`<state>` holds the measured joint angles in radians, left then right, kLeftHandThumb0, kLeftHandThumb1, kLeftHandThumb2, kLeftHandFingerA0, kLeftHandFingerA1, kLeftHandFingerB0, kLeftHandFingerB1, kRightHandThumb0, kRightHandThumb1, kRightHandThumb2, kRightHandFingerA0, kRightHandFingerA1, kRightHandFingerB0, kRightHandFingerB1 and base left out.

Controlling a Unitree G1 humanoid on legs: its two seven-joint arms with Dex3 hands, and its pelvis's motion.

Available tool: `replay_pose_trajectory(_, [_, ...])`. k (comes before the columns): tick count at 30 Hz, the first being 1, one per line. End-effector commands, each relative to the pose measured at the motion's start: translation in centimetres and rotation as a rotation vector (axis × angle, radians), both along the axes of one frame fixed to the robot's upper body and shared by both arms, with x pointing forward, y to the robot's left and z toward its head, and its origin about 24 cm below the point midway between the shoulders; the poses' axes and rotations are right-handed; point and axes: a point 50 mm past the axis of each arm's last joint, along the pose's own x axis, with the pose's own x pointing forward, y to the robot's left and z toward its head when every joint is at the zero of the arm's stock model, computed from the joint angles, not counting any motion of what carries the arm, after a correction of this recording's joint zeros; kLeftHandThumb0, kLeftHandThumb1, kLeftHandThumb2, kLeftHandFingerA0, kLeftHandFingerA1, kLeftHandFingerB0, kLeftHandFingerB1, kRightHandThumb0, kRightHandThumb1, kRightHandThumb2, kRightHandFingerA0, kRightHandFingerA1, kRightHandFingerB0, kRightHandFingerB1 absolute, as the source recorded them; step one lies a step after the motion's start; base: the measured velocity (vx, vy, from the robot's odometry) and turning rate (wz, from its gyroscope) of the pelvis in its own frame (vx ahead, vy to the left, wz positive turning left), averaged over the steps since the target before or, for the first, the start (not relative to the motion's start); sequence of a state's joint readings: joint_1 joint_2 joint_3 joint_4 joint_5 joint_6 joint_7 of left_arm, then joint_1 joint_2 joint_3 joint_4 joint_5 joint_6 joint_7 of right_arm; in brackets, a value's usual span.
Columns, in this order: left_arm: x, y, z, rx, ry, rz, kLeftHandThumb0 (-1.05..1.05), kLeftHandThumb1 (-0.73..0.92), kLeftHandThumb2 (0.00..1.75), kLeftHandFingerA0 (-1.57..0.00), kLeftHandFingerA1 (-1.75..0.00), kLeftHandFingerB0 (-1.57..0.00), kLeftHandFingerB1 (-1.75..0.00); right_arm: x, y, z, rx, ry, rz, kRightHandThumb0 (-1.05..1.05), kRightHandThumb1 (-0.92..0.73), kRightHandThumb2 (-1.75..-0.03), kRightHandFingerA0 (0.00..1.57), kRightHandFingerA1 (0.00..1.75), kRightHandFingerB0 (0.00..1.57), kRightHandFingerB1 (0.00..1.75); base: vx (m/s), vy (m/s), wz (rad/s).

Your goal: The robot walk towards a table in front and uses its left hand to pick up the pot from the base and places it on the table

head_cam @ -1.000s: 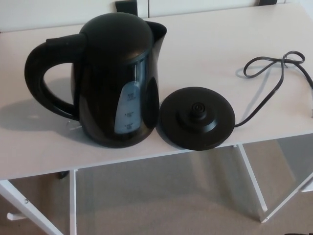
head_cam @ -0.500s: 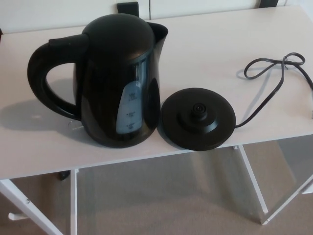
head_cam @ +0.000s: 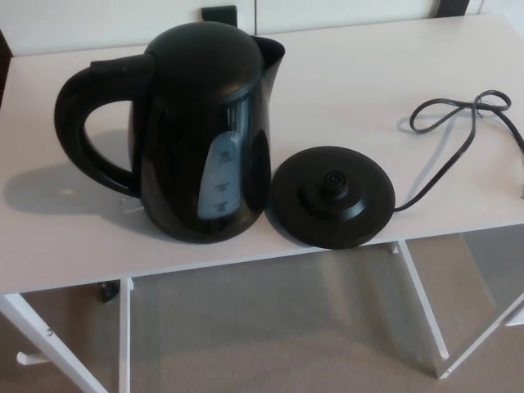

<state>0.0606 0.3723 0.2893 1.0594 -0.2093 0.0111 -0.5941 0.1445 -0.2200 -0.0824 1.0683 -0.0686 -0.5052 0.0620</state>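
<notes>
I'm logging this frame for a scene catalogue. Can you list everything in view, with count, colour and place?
pot: one, black, upright on the table, left of the base, handle towards picture left.
base: one, black, round, nothing on it, near the table's front edge.
cord: one, black, runs from the base to the right and loops on the tabletop.
table: one, white top, white legs below.
floor: beige, seen under the table.
dark objects: two, black, behind the table's far edge, too cropped to identify.
robot's hands: neither in view.
</notes>
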Motion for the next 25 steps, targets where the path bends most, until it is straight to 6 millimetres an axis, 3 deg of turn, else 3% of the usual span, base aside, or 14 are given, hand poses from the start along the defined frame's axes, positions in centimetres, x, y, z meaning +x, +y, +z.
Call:
replay_pose_trajectory(1, [0.4, -1.3, -1.1, 0.236, 0.009, -0.047, -0.80, 0.50, 0.84, 0.00, 0.00, -0.04, -0.05, -0.6, -0.4, 0.1, -0.016, -0.008, -0.008, -0.62, -0.53, -0.93, 0.58, 0.66, 0.40, 0.52, 0.00, 0.000, 0.00])
replay_pose_trajectory(3, [-0.1, -1.7, -1.5, 0.270, 0.020, -0.060, -0.81, 0.50, 0.84, 0.00, 0.00, -0.02, -0.04, -0.4, -0.4, 0.3, -0.022, -0.015, -0.002, -0.62, -0.54, -0.94, 0.57, 0.65, 0.38, 0.51, 0.00, 0.000, 0.00])
replay_pose_trajectory(4, [-0.6, -2.1, -1.9, 0.342, 0.044, -0.116, -0.72, 0.44, 0.86, -0.05, -0.14, -0.06, -0.17, -0.2, -0.6, 0.4, -0.030, -0.019, -0.001, -0.60, -0.69, -0.62, 0.58, 0.53, 0.44, 0.36, 0.00, 0.000, 0.00])
replay_pose_trajectory(6, [-1.1, -2.2, -2.0, 0.424, 0.062, -0.198, -0.80, 0.50, 0.86, -0.12, -0.16, -0.11, -0.11, 0.0, -0.9, 0.5, -0.030, -0.021, -0.013, -0.58, -0.54, -0.91, 0.55, 0.63, 0.37, 0.51, 0.00, 0.000, 0.00])
replay_pose_trajectory(8, [-1.3, -1.9, -1.9, 0.484, 0.067, -0.246, -0.76, 0.55, 0.57, -0.08, -0.32, -0.04, -0.25, 0.5, -1.0, 0.6, -0.037, -0.026, -0.012, -0.58, -0.67, -0.61, 0.61, 0.55, 0.45, 0.36, 0.00, 0.000, 0.00])
replay_pose_trajectory(9, [-1.3, -1.7, -1.8, 0.486, 0.064, -0.244, -0.76, 0.45, 0.86, -0.01, -0.42, -0.01, -0.19, 0.7, -1.0, 0.8, -0.049, -0.030, 0.004, -0.62, -0.69, -0.61, 0.58, 0.55, 0.44, 0.35, 0.00, 0.000, 0.00])
replay_pose_trajectory(10, [-1.3, -1.5, -1.7, 0.484, 0.062, -0.240, -0.76, 0.45, 0.86, -0.01, -0.42, -0.01, -0.19, 0.9, -1.0, 0.8, -0.057, -0.033, 0.015, -0.62, -0.69, -0.61, 0.58, 0.55, 0.44, 0.35, 0.00, 0.000, 0.00])
replay_pose_trajectory(11, [-1.3, -1.2, -1.5, 0.459, 0.051, -0.214, -0.80, 0.50, 0.85, -0.11, -0.21, -0.12, -0.13, 1.3, -1.0, 1.1, -0.065, -0.047, 0.035, -0.66, -0.56, -0.95, 0.50, 0.62, 0.33, 0.48, 0.00, 0.000, 0.00])
replay_pose_trajectory(12, [-1.2, -1.2, -1.4, 0.450, 0.042, -0.206, -0.67, 0.41, 0.85, 0.00, -0.24, -0.07, -0.23, 1.6, -0.9, 1.2, -0.064, -0.055, 0.038, -0.63, -0.69, -0.61, 0.56, 0.54, 0.43, 0.35, 0.00, 0.000, 0.00])
replay_pose_trajectory(14, [-1.0, -1.0, -1.2, 0.449, 0.024, -0.204, -0.70, 0.43, 0.85, -0.06, -0.16, -0.07, -0.20, 1.8, -0.9, 1.3, -0.062, -0.059, 0.036, -0.61, -0.55, -0.92, 0.52, 0.62, 0.34, 0.49, 0.00, 0.000, 0.00])
replay_pose_trajectory(19, [-0.7, -1.0, -0.9, 0.446, -0.021, -0.195, -0.70, 0.43, 0.85, -0.05, -0.14, -0.06, -0.19, 2.3, -1.0, 1.5, -0.072, -0.065, 0.046, -0.61, -0.54, -0.92, 0.53, 0.64, 0.34, 0.49, 0.00, 0.000, 0.00])
replay_pose_trajectory(20, [-0.6, -1.0, -0.9, 0.443, -0.028, -0.194, -0.69, 0.42, 0.84, -0.04, -0.13, -0.06, -0.19, 2.4, -1.0, 1.6, -0.073, -0.067, 0.047, -0.60, -0.69, -0.62, 0.58, 0.54, 0.40, 0.34, 0.00, 0.000, 0.00])
replay_pose_trajectory(24, [-0.5, -1.1, -0.9, 0.457, -0.029, -0.207, -0.69, 0.42, 0.84, -0.05, -0.15, -0.06, -0.20, 2.5, -0.9, 1.6, -0.078, -0.071, 0.051, -0.60, -0.54, -0.92, 0.54, 0.63, 0.34, 0.50, 0.00, 0.000, 0.00])
replay_pose_trajectory(25, [-0.3, -1.1, -0.8, 0.462, -0.027, -0.220, -0.80, 0.50, 0.84, -0.12, -0.03, -0.12, -0.09, 2.8, -0.9, 1.7, -0.079, -0.078, 0.055, -0.60, -0.68, -0.61, 0.60, 0.54, 0.42, 0.34, 0.00, 0.000, 0.00])
